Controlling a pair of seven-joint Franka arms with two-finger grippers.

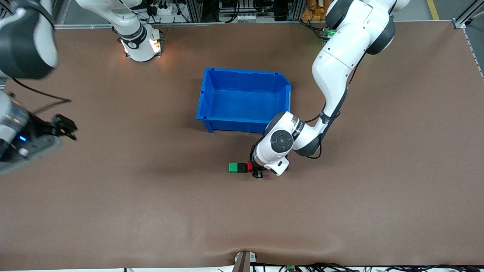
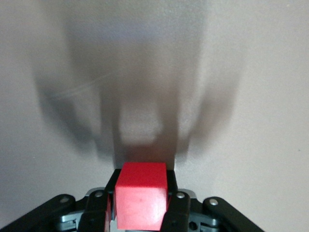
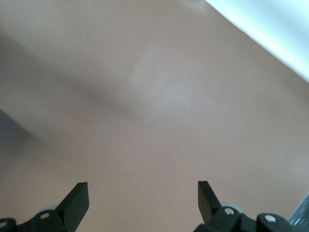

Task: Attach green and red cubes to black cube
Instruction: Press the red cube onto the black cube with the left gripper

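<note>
place: robot lab | evidence: 2 Franka arms (table-mounted), brown table (image 1: 113, 211), aluminium framing, cables along edges

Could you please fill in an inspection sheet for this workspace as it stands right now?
Surface: brown table, bare over most of its area.
Job's things: green cube, black cube and red cube in a row, nearer the front camera than the bin.
Clutter: blue bin, nothing seen inside.
Grippers: left gripper shut on the red cube at the row; right gripper open, moving over the right arm's end of the table.
Cables: black cable by the right arm; more at the table's edges.
Surroundings: metal framing along the base side.
</note>
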